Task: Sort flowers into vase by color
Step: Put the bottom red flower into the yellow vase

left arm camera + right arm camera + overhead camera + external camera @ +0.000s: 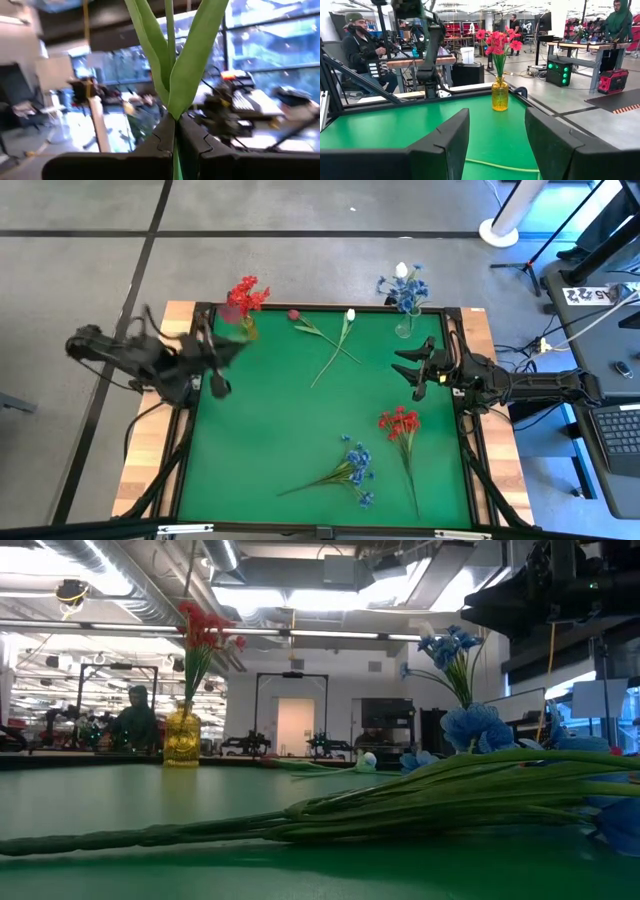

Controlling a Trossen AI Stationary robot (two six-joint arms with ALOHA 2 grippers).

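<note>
My left gripper (213,366) hangs over the table's far-left corner, shut on a green-stemmed flower (172,60). Its pinkish bud (234,314) shows blurred beside the yellow vase (247,328) that holds red blossoms (247,293). My right gripper (412,370) is open above the table's right side and touches nothing. A red-pink tulip (294,314) and a white tulip (350,314) lie crossed on the green mat. A red cluster (399,422) and a blue cluster (357,464) lie nearer the front. A clear vase (404,326) holds blue blossoms and a white tulip. My left gripper (176,125) pinches the flower's green stem between its two fingers, just below where the long leaves branch off (175,107). The stem and leaves run on ahead past the fingertips. The flower is lifted clear of the mat.
The blue cluster's stems (400,802) lie across the front of the low view. A raised dark frame (200,308) and wooden border ring the mat. Bare mat (260,420) lies at the left and centre. One person sits by a bench and others stand in the room beyond (362,40).
</note>
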